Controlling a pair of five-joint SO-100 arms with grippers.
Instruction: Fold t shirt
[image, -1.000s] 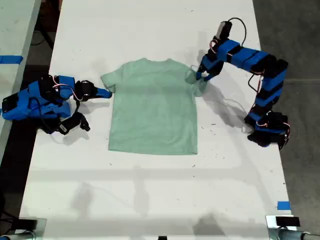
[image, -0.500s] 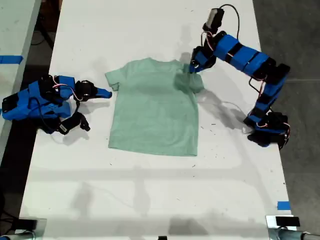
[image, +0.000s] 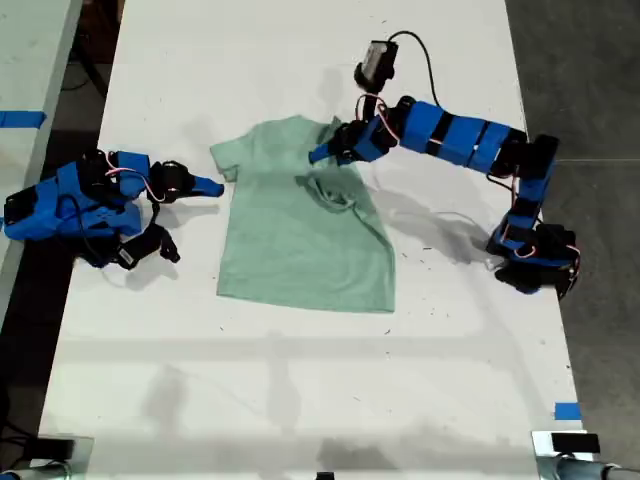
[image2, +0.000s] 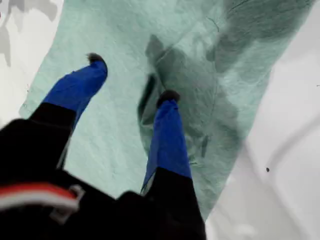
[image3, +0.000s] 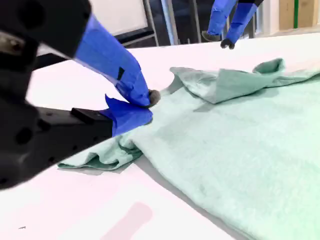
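- Looking down from the exterior view, I see the t shirt (image: 300, 225) lying flat on the white table (image: 300, 400), its collar toward the far edge and its hem toward the near one, so its long axis runs away from the camera.
- In that view my first gripper (image: 322, 154) reaches in from the exterior view's right and hangs over the collar end of the shirt, with a rumpled sleeve (image: 335, 192) lying on the chest just below it.
- My second gripper (image: 212, 186) lies low at the exterior view's left, its tip beside the other sleeve (image: 226, 158), which is flat on the table.
- From the first wrist view, my first gripper (image2: 131, 77) has its jaws apart with nothing between them; the folded-in sleeve (image2: 180, 75) lies just beyond one fingertip, on top of the shirt body.
- From the second wrist view, my second gripper (image3: 146, 107) has its jaws pressed together at the sleeve's bunched edge (image3: 107, 155); I cannot tell whether any cloth is pinched.
- I judge the coming fold turns on this: the unfolded sleeve lies right at my second gripper, which is far nearer to it than my first, and it must travel across the shirt's long axis toward the middle.
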